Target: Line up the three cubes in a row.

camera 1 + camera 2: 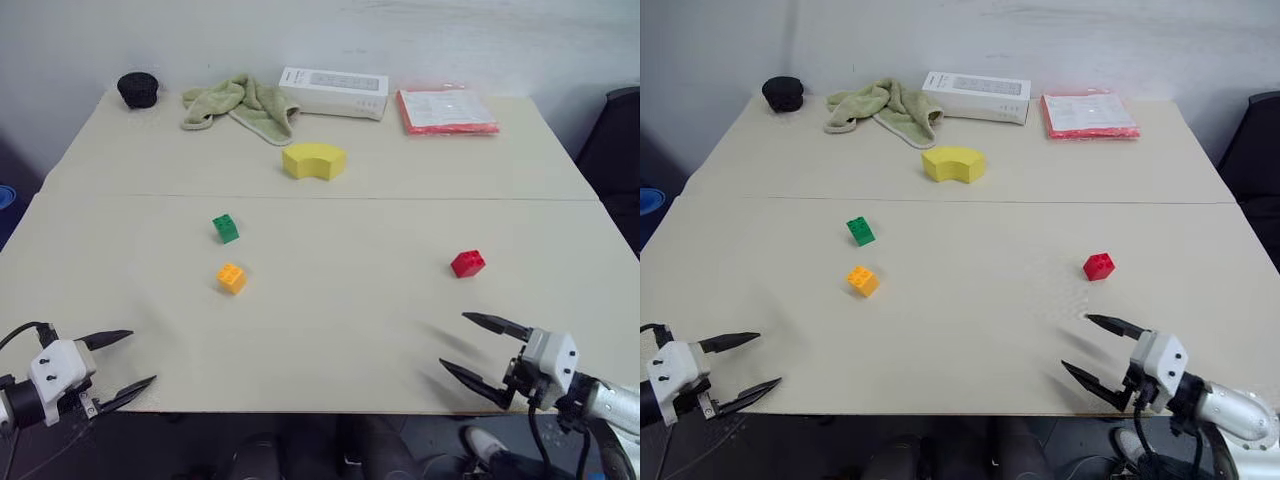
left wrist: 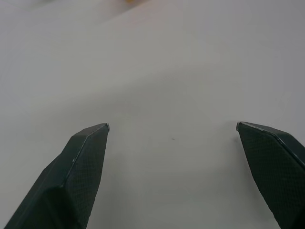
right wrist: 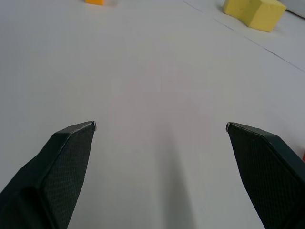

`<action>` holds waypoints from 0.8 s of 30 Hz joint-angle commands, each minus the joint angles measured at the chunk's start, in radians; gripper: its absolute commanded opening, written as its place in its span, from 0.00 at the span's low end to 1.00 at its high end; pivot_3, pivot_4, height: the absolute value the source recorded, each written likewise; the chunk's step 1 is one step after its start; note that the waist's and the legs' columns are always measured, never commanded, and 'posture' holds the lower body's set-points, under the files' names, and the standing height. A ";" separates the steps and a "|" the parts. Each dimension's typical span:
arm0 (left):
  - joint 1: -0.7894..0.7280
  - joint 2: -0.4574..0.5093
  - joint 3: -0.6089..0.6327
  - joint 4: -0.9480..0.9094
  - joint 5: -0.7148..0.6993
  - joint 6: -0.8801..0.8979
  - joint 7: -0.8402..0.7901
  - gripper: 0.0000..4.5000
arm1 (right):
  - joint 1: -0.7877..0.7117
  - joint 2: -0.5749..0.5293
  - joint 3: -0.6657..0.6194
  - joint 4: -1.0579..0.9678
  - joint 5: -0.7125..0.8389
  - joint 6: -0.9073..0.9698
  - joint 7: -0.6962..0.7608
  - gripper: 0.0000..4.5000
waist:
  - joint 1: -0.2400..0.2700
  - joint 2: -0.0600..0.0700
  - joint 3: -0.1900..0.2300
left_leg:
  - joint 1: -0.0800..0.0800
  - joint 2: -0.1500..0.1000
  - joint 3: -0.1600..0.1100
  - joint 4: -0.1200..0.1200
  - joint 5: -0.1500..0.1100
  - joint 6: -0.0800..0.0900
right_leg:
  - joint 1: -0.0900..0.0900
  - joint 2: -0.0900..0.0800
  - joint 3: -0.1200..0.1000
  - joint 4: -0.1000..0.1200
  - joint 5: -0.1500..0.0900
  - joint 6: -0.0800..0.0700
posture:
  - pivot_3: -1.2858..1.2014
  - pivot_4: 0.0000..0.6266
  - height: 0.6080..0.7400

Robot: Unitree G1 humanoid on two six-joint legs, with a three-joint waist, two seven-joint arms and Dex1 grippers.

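Writing on the white rectangular carton [image 1: 333, 92] and on the red-edged packet of papers [image 1: 446, 111] at the far side of the beige counter [image 1: 350, 330] is too small to read. Beside them lie a crumpled green cloth [image 1: 240, 104] and a black round object [image 1: 138, 89], with a larger yellow curved foam block [image 1: 314, 161] nearer the middle.

The small green studded plastic brick [image 1: 225, 228] sits left of centre, and the small orange-yellow studded brick [image 1: 232, 277] lies near it, a little closer to the robot, the two apart. The small red studded brick [image 1: 467, 263] rests well away on the right half, so the three form no row.

The left gripper [image 1: 128, 361] hovers at the near left edge, jaws spread wide with nothing between them; the orange-yellow brick is ahead of it and to its right, well apart. The right gripper [image 1: 470, 345] hovers at the near right edge, jaws likewise wide and empty, with the red brick just beyond its tips, not between them.
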State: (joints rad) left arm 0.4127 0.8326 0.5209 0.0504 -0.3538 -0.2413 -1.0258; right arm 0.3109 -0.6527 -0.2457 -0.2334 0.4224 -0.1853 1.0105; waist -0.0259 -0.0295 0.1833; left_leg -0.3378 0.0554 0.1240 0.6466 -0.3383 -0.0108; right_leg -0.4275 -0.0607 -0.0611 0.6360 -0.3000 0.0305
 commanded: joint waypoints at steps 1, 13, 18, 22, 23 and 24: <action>0.004 -0.014 0.027 -0.030 -0.025 0.014 0.010 1.00 | -0.007 0.014 -0.003 -0.046 0.005 0.017 -0.037 1.00 | 0.000 0.000 0.000 | 0.000 0.000 0.000 0.000 0.000 0.000 | 0.000 0.000 0.000 0.000 0.000 0.000 | 0.52 0.24 1.00; -0.149 0.005 -0.119 -0.293 -0.209 0.321 -0.080 1.00 | 0.188 0.195 -0.265 -0.216 0.079 0.124 -0.359 1.00 | 0.025 0.001 0.000 | 0.000 0.000 -0.001 0.001 0.000 -0.001 | 0.001 0.000 0.000 0.001 0.000 0.000 | 0.52 0.24 1.00; -0.344 -0.062 -0.281 -0.343 -0.198 0.350 -0.048 1.00 | 0.279 0.363 -0.247 -0.217 -0.017 0.090 -0.497 1.00 | 0.023 0.003 -0.001 | 0.000 -0.001 -0.001 0.001 0.000 -0.001 | 0.001 0.000 0.000 0.001 0.000 0.000 | 0.52 0.24 1.00; -0.420 -0.092 -0.327 -0.326 -0.188 0.376 -0.033 1.00 | 0.227 0.383 -0.215 -0.256 0.018 0.174 -0.552 1.00 | -0.011 0.004 -0.001 | 0.000 -0.001 0.004 0.001 0.001 -0.001 | 0.002 0.001 0.006 0.005 0.000 0.000 | 0.52 0.24 1.00; -0.435 -0.101 -0.337 -0.325 -0.196 0.391 -0.027 1.00 | 0.200 0.367 -0.207 -0.265 0.021 0.193 -0.554 1.00 | -0.014 0.004 -0.001 | 0.001 0.000 0.005 0.000 0.001 -0.002 | 0.002 0.002 0.007 0.006 0.000 0.000 | 0.52 0.24 1.00; -0.449 -0.111 -0.348 -0.322 -0.201 0.404 -0.019 1.00 | 0.169 0.345 -0.199 -0.271 0.020 0.212 -0.551 1.00 | -0.017 0.004 -0.001 | 0.001 0.000 0.005 0.000 0.001 -0.002 | 0.002 0.002 0.007 0.007 0.000 0.000 | 0.52 0.24 1.00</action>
State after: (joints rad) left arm -0.0289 0.7288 0.1817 -0.2620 -0.5430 0.1490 -1.0576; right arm 0.5083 -0.2767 -0.4509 -0.4396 0.4215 0.0083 0.4668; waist -0.0430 -0.0255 0.1826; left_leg -0.3363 0.0553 0.1292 0.6470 -0.3367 -0.0135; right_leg -0.4258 -0.0578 -0.0533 0.6430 -0.2998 0.0307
